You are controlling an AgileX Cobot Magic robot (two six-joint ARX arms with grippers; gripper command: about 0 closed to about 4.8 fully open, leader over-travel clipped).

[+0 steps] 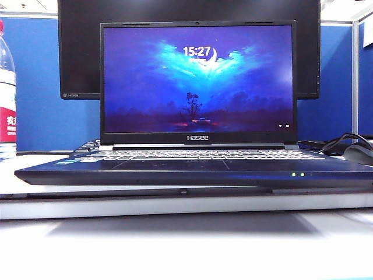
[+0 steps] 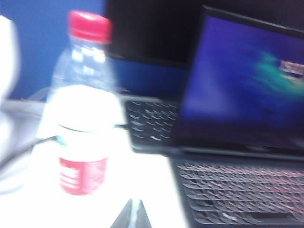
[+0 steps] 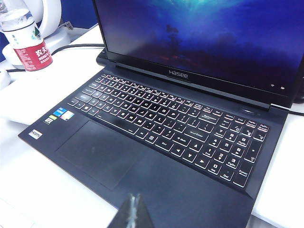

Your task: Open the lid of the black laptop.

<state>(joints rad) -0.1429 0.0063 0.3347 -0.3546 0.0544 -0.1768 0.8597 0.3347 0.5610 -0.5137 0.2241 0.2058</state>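
The black laptop (image 1: pixel 192 169) stands on the white table with its lid (image 1: pixel 198 81) raised upright. The lit screen shows a blue lock picture with 15:27 and "Hasee" under it. In the right wrist view the keyboard (image 3: pixel 166 123) is backlit, and my right gripper (image 3: pixel 132 204) hangs shut and empty over the laptop's front edge. The left wrist view is blurred. There my left gripper (image 2: pixel 135 209) is shut with nothing in it, over bare table beside the laptop (image 2: pixel 237 190) and near a water bottle (image 2: pixel 83 118). Neither gripper shows in the exterior view.
A larger dark monitor (image 1: pixel 76 52) stands behind the laptop. A red-capped water bottle (image 1: pixel 7 93) stands at the far left of the table. Black cables and a mouse (image 1: pixel 358 153) lie at the right. Blue partition walls close the back.
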